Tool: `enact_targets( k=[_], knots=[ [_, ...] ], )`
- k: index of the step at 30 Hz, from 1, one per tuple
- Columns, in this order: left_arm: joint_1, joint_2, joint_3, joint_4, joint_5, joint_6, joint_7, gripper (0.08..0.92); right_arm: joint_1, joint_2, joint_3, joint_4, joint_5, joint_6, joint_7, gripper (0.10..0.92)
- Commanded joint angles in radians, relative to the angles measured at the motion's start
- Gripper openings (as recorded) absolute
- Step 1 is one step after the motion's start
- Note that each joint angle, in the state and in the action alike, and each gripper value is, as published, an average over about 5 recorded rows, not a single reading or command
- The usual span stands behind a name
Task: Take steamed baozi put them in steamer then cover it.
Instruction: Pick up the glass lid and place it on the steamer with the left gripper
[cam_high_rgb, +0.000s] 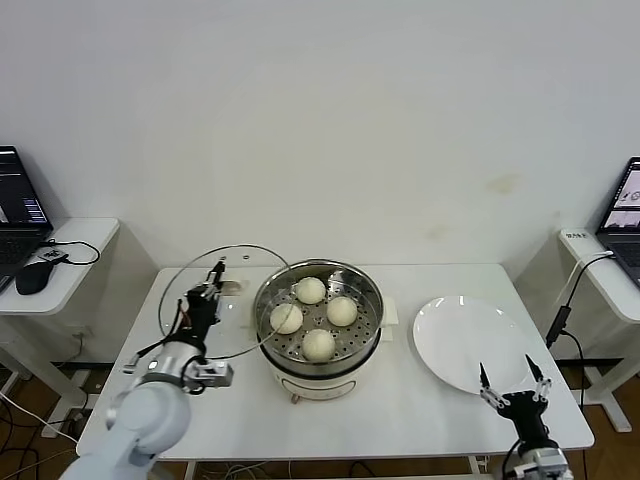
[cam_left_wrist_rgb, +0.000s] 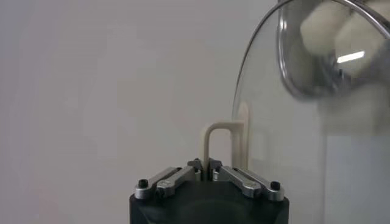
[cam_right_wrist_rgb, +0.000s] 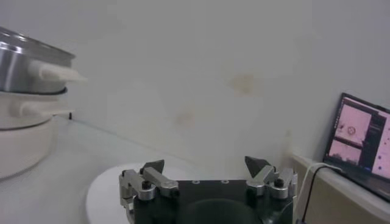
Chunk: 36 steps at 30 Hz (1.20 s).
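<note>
The steamer (cam_high_rgb: 365, 345) stands mid-table, a steel pot on a cream base; part of it shows in the right wrist view (cam_right_wrist_rgb: 27, 67). Several baozi (cam_high_rgb: 318, 343) lie on its perforated tray. My left gripper (cam_high_rgb: 213, 288) is shut on the cream handle (cam_left_wrist_rgb: 214, 143) of the glass cover (cam_high_rgb: 200, 290). It holds the cover tilted, left of the pot, with one edge over the pot's rim. The cover also shows in the left wrist view (cam_left_wrist_rgb: 292, 134). My right gripper (cam_high_rgb: 511, 382) is open and empty at the table's front right, by the plate.
A flat white plate (cam_high_rgb: 470, 340) lies right of the steamer. Side desks with laptops (cam_high_rgb: 18, 205) stand at both sides; a mouse (cam_high_rgb: 32, 277) and cables lie on the left one. A wall is close behind the table.
</note>
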Motion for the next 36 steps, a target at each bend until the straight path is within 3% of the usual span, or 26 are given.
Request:
enact_targets(
  k=[1, 8, 14, 36],
  knots=[
    [-0.077, -0.146, 0.135, 0.003, 0.231, 0.119, 0.155, 0.132, 0.042, 0.079, -0.033, -0.041, -0.19, -0.008, 0.048, 0.823],
    [-0.092, -0.335, 0.153, 0.065, 0.37, 0.108, 0.193, 0.132, 0.047, 0.093, -0.04, -0.053, -0.231, -0.014, 0.061, 0.823],
    [-0.126, -0.424, 0.189, 0.104, 0.438, 0.104, 0.207, 0.132, 0.041, 0.096, -0.038, -0.058, -0.233, -0.011, 0.064, 0.823],
    [-0.14, -0.529, 0.236, 0.222, 0.58, 0.081, 0.216, 0.132, 0.031, 0.111, -0.04, -0.085, -0.258, 0.011, 0.072, 0.823]
  ],
)
